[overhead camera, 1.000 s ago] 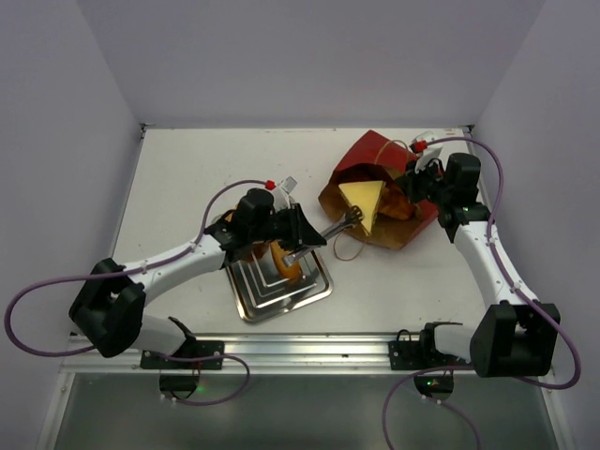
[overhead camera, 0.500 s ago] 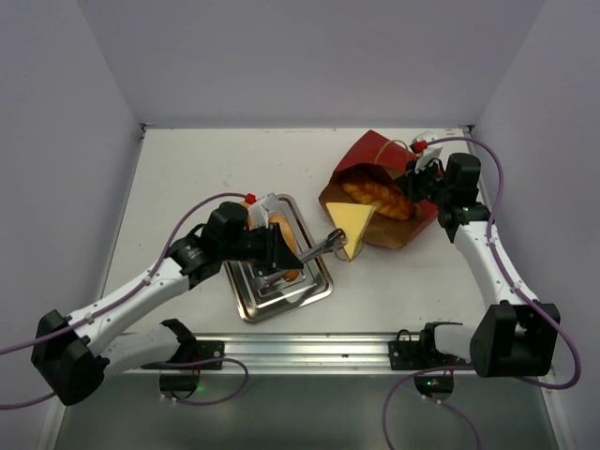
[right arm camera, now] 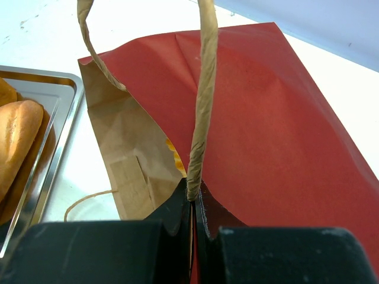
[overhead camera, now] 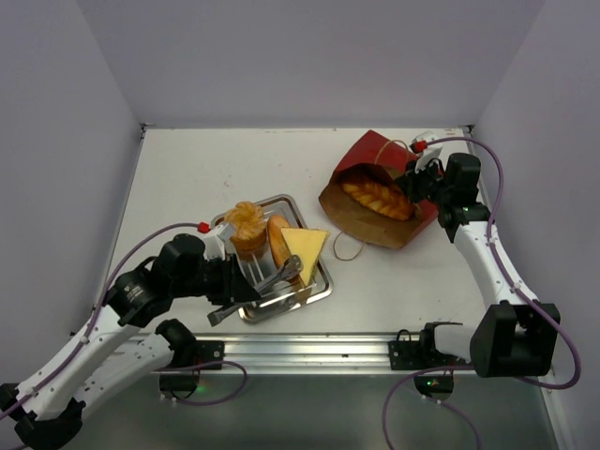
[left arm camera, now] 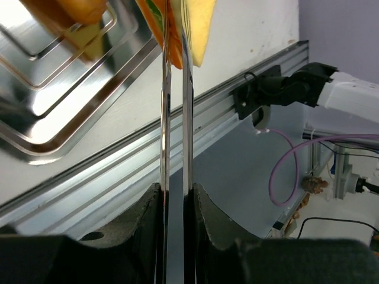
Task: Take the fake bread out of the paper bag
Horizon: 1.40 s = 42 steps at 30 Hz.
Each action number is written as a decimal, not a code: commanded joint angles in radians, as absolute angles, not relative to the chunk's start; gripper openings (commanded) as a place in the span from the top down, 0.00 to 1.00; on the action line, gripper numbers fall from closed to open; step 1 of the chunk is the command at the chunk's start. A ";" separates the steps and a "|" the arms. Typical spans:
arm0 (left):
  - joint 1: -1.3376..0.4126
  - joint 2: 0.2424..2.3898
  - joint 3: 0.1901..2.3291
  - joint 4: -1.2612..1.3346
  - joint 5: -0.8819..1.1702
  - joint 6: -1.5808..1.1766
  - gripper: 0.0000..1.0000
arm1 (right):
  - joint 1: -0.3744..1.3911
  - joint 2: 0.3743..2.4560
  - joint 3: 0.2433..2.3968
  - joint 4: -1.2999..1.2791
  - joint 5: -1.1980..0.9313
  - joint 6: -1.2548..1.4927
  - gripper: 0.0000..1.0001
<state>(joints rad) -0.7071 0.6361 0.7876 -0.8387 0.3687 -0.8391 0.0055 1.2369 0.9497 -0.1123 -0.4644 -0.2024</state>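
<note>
My left gripper (overhead camera: 232,281) is shut on metal tongs (overhead camera: 277,278), whose two arms run out between its fingers (left arm camera: 176,189). The tong tips sit at the pale yellow wedge (overhead camera: 305,246), which is over the near right corner of the silver tray (overhead camera: 321,289); in the left wrist view the wedge (left arm camera: 200,23) shows at the top. A round roll (overhead camera: 247,225) and an orange loaf (overhead camera: 279,240) lie in the tray. The dark red paper bag (overhead camera: 370,155) lies on its side with a braided loaf (overhead camera: 380,200) inside. My right gripper (right arm camera: 193,198) is shut on its string handle (right arm camera: 204,89).
A second string handle (overhead camera: 347,248) trails on the table between bag and tray. The metal rail (overhead camera: 309,347) runs along the near edge. White walls close in the table on three sides.
My left arm has drawn back towards the near left, carrying the wedge in the tongs from the bag's mouth to the tray. The right arm and bag have not moved.
</note>
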 commanded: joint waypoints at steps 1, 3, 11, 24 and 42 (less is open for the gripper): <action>-0.703 0.560 0.827 -1.011 0.310 -0.900 1.00 | 0.005 1.218 0.962 -0.104 -0.494 -0.192 1.00; -0.703 0.529 0.831 -1.040 0.290 -0.939 1.00 | 0.005 1.215 0.962 -0.106 -0.492 -0.192 1.00; -0.703 0.404 0.868 -1.175 0.219 -1.061 1.00 | 0.005 1.218 0.962 -0.106 -0.494 -0.193 1.00; -0.703 0.339 0.893 -1.318 0.163 -1.141 1.00 | 0.005 1.215 0.963 -0.109 -0.491 -0.196 1.00; -0.703 0.387 0.781 -1.238 0.156 -1.163 1.00 | 0.005 1.213 0.965 -0.114 -0.492 -0.198 1.00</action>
